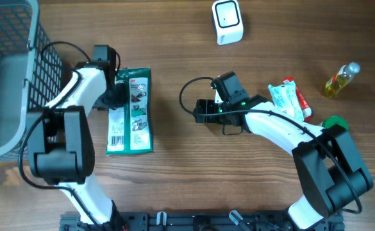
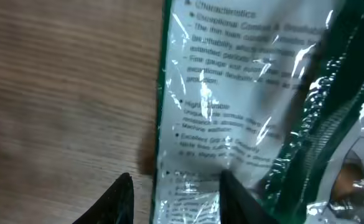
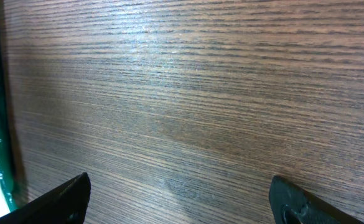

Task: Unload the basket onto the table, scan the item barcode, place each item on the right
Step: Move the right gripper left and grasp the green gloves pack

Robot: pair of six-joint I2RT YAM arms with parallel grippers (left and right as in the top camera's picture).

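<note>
Wood table [image 1: 187, 183] | left gripper [image 2: 175, 190] astride blurred packet [image 2: 244, 93] edge, grip unclear | right gripper [image 3: 180, 190] wide, empty

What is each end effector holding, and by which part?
Right end effector: nothing, open over bare table. Left end effector straddles the green packet's long edge; a firm grip cannot be told.

Packet [image 1: 130, 110] green-and-white, black print; scanner [image 1: 227, 22] white; basket [image 1: 8, 38] grey mesh; bottle [image 1: 340, 80] yellow; table [image 1: 174, 173] brown wood-grain.

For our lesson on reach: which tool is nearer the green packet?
Left. The left tool straddles the packet's left edge. The right tool hangs over bare table off to the packet's right, apart from it.
</note>
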